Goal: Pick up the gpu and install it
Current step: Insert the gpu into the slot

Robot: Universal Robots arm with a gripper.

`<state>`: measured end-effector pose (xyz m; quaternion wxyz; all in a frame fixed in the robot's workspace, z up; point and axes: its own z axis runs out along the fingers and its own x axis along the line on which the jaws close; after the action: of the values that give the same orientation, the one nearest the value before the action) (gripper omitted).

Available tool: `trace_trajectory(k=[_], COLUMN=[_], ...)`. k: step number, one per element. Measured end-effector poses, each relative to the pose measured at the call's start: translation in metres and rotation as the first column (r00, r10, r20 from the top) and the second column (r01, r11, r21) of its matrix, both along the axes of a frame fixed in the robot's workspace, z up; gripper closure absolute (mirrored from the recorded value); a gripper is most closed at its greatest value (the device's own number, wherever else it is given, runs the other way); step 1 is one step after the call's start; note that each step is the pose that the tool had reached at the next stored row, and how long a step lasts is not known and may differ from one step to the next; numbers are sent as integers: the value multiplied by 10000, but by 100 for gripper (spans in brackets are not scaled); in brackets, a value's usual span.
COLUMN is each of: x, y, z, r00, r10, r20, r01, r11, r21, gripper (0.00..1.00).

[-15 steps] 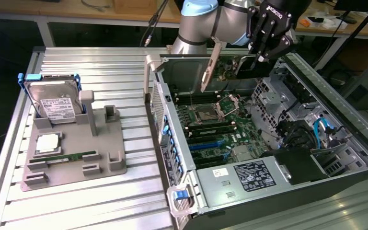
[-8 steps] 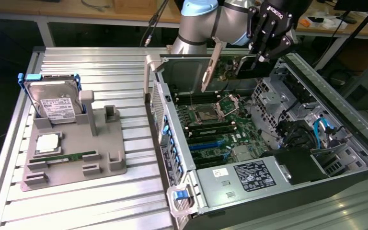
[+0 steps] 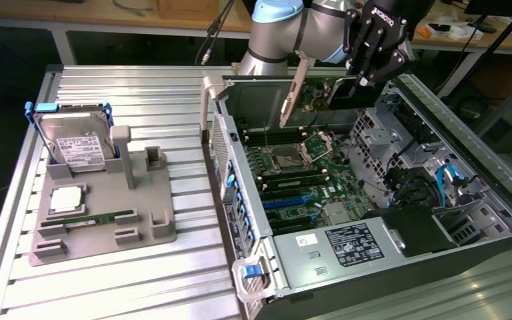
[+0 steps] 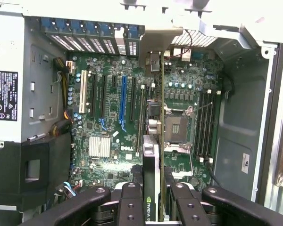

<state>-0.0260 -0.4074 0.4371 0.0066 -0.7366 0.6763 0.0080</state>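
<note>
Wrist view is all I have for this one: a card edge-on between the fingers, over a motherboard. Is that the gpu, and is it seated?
Observer: It is the gpu. The exterior view shows its green board and silver bracket in the gripper, held up over the open case, not seated.
Operator: Anything outside the case?
Observer: A grey fixture sits on the table at the exterior view's left, with a hard drive standing in it.
Operator: Anything else in it?
Observer: A memory stick stands on its long edge in it.
</note>
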Motion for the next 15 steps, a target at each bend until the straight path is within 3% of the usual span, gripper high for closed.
trace_trajectory(k=[8,15], x=[0,0], y=[0,0], z=[-2,-3], r00=[9985,9985], r10=[-541,-556], r20=[0,0], r01=[541,556], r11=[9985,9985], r21=[0,1], gripper=[73,73])
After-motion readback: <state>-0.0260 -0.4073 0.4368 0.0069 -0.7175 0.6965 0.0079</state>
